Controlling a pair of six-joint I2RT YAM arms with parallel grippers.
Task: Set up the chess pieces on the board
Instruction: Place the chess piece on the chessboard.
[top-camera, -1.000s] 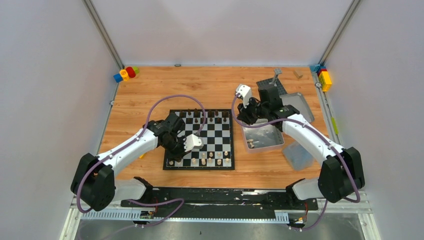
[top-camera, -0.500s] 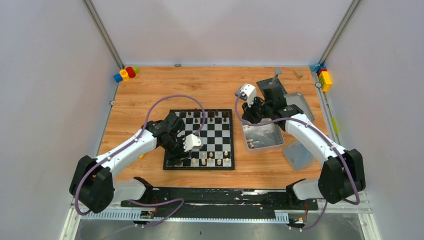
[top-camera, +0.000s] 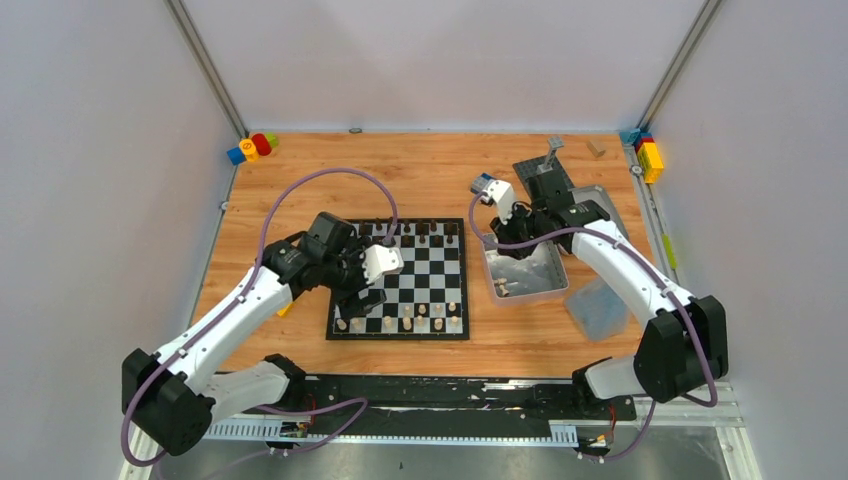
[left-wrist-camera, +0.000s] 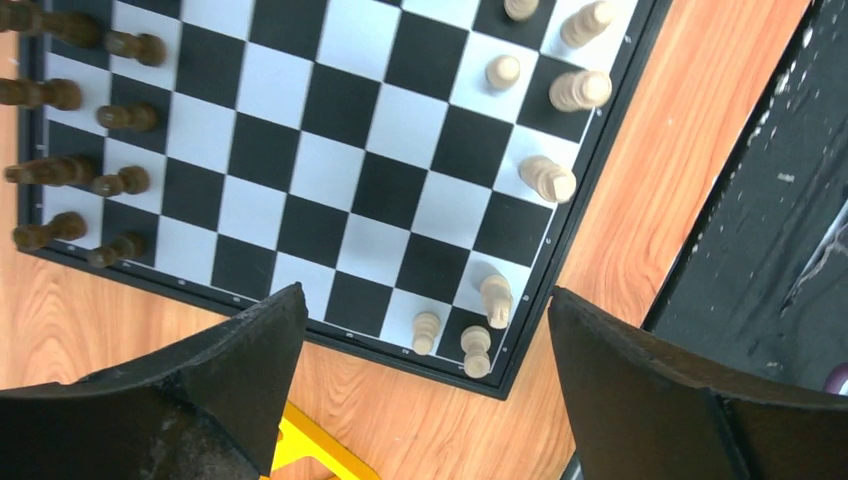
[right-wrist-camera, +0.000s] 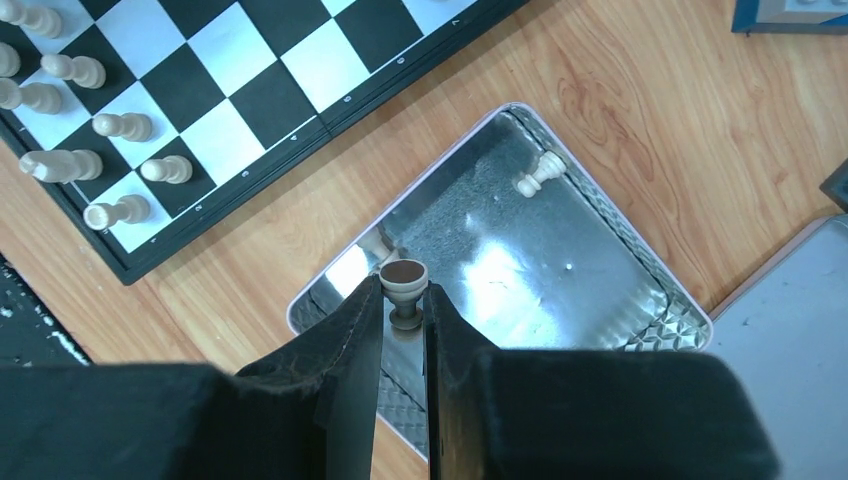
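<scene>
Lying flat on the wooden bench (top-camera: 420, 170) inside pale walls (top-camera: 440, 60), the board (top-camera: 440, 270) sits edge-parallel. The left gripper (left-wrist-camera: 425, 300) gapes above it. The right gripper (right-wrist-camera: 405, 300) pinches a chess piece (right-wrist-camera: 404, 275) lengthwise over the tin (right-wrist-camera: 560, 270).

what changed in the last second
The left gripper opened wide and rose off the near left corner of the board; it now holds nothing. The right gripper shifted a little over the tin. It stayed shut on a light piece. Board and tin did not move.
</scene>
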